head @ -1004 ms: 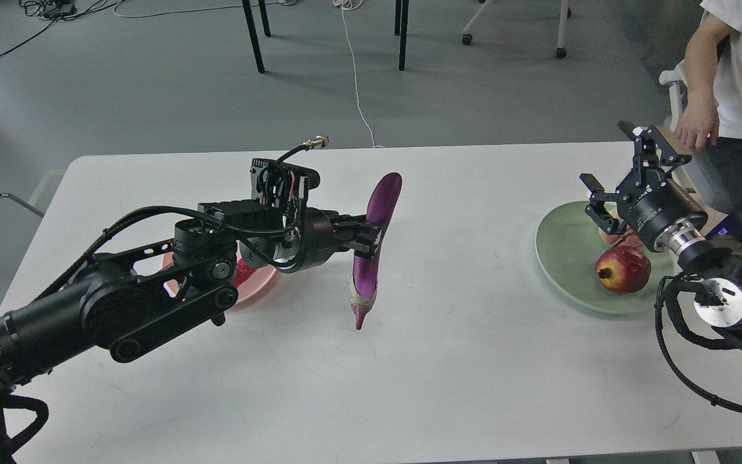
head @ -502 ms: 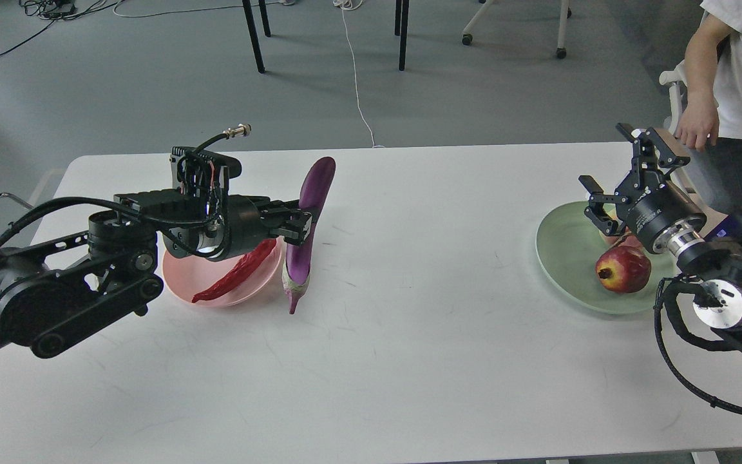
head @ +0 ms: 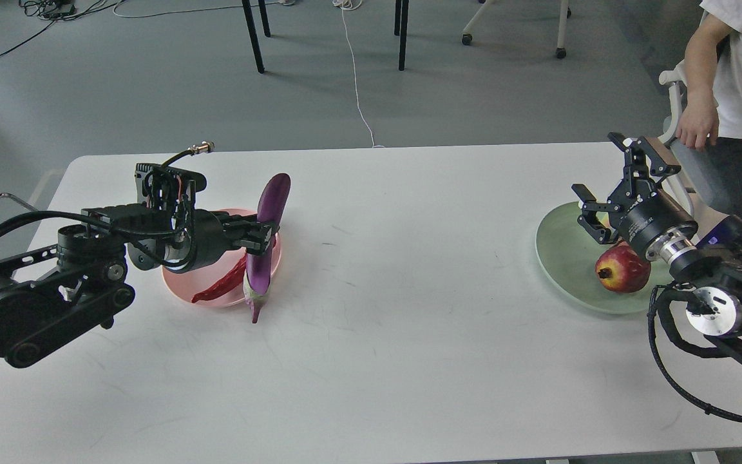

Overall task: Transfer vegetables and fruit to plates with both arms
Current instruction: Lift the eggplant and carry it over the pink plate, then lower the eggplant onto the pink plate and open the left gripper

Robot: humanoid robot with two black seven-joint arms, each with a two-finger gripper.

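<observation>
My left gripper (head: 264,236) is shut on the purple eggplant (head: 265,240), holding it nearly upright with its pale tip down, over the right rim of the pink plate (head: 184,291). The red chili pepper (head: 223,283) lies in that plate. My right gripper (head: 611,178) is open and empty, raised over the pale green plate (head: 561,248). The dark-red pomegranate (head: 622,269) sits in the green plate. The yellow-green fruit is hidden behind my right wrist.
The white table (head: 409,335) carries both plates near its left and right sides. A person (head: 732,71) sits by the far right corner with a hand near the table edge. Chair legs and cables stand on the floor beyond.
My left arm has carried the eggplant leftward from the table's middle to the pink plate's rim. My right gripper has drifted slightly left and stays open over the green plate.
</observation>
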